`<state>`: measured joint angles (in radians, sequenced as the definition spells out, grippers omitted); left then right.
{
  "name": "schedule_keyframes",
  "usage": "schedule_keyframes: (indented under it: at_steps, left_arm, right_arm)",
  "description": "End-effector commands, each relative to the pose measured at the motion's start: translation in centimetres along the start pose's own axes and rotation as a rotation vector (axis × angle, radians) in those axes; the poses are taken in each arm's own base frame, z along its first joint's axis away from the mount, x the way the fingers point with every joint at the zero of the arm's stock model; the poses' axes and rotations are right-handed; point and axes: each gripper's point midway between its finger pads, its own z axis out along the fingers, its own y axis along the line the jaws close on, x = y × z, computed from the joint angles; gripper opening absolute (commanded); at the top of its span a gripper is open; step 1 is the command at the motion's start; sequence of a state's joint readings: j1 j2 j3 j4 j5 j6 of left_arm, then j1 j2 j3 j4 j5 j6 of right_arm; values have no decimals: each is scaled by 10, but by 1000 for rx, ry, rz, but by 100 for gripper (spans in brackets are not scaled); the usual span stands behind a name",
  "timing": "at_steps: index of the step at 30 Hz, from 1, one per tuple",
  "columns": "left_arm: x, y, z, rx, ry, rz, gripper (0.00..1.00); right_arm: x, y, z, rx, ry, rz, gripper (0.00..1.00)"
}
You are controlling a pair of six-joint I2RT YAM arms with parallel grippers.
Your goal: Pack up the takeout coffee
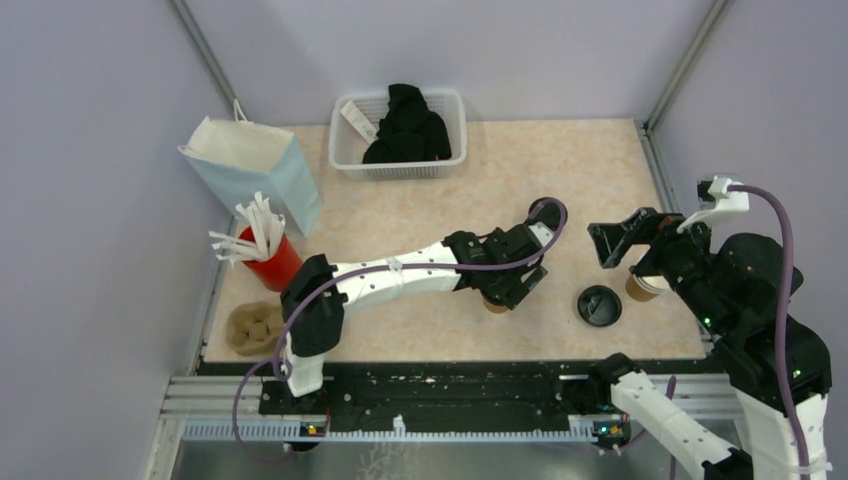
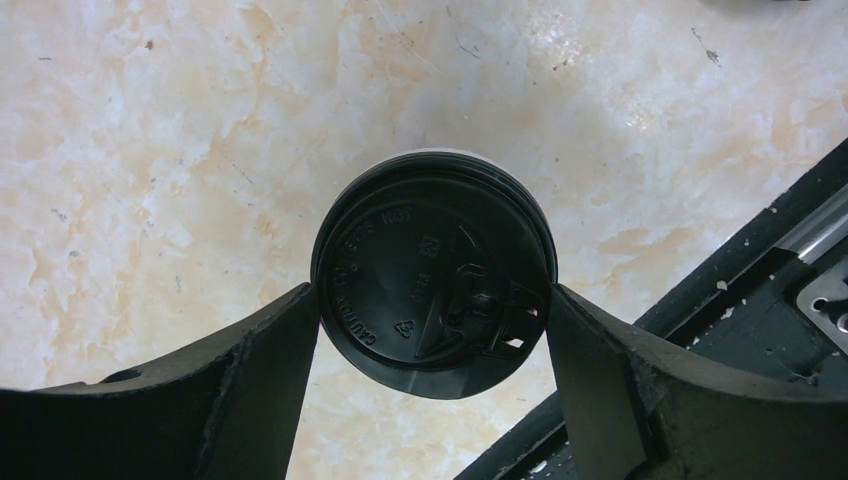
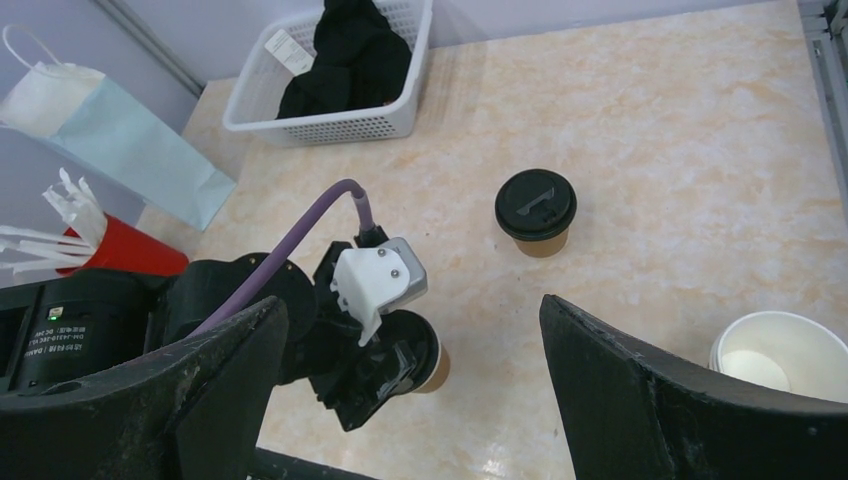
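Observation:
A kraft-paper takeout coffee (image 2: 432,275) with its black lid on sits between my left gripper's (image 2: 434,300) fingers (image 2: 270,370), which press on both sides of the lid. In the top view the left gripper (image 1: 510,280) covers this cup (image 1: 493,305) at the table's middle front. It also shows in the right wrist view (image 3: 432,362), standing on the table. A second lidded cup (image 1: 598,305) (image 3: 536,208) stands to its right. An open cup without a lid (image 1: 645,287) (image 3: 780,355) stands beside that. My right gripper (image 1: 618,243) (image 3: 410,310) is open and empty, above the open cup.
A moulded cardboard cup carrier (image 1: 252,328) lies at the front left. A red cup of white straws (image 1: 270,258) stands behind it. A pale blue paper bag (image 1: 255,165) stands at the back left. A white basket (image 1: 400,168) with black cloth sits at the back.

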<state>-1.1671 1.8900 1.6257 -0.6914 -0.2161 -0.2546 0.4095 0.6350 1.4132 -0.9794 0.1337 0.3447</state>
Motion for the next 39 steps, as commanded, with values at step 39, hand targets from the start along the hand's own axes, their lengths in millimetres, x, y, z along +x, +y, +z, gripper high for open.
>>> schedule_keyframes:
  at_steps: [39]
  left_arm:
    - [-39,14,-92,93,-129,-178,98]
  right_arm:
    - [97,-64,48,440,454,78,99]
